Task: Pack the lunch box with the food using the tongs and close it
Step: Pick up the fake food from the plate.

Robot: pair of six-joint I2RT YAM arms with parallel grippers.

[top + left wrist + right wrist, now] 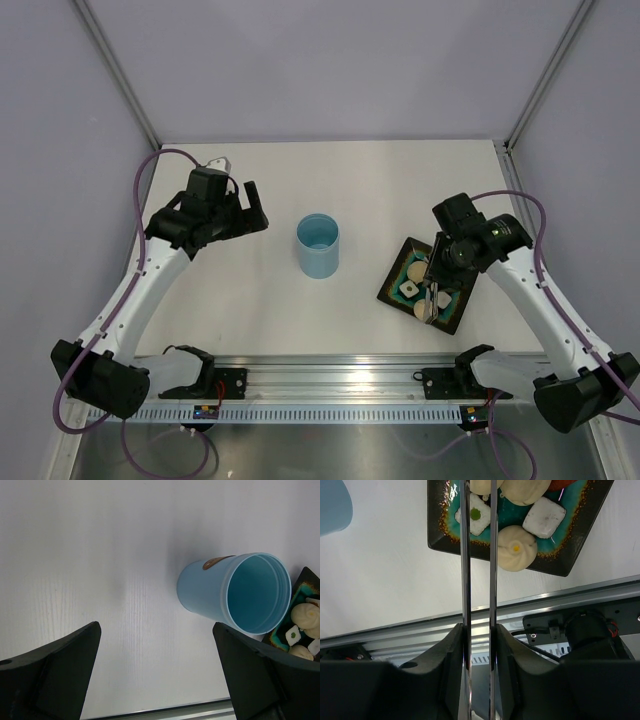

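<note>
The tongs (463, 580) are pinched between the narrowly parted jaws of the right gripper (479, 632), tips reaching ahead over the food (517, 547) on a dark plate (570, 560). The lunch box (200, 592) stands upright, ahead and to the right of the wide, empty jaws of the left gripper (156, 645), on a white table (100, 555).

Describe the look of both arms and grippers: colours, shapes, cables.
The left arm and right arm have white links, black joints and black wrist housings. A purple cable loops along each. The left gripper and right gripper have chunky matte-black wedge-shaped fingers.
</note>
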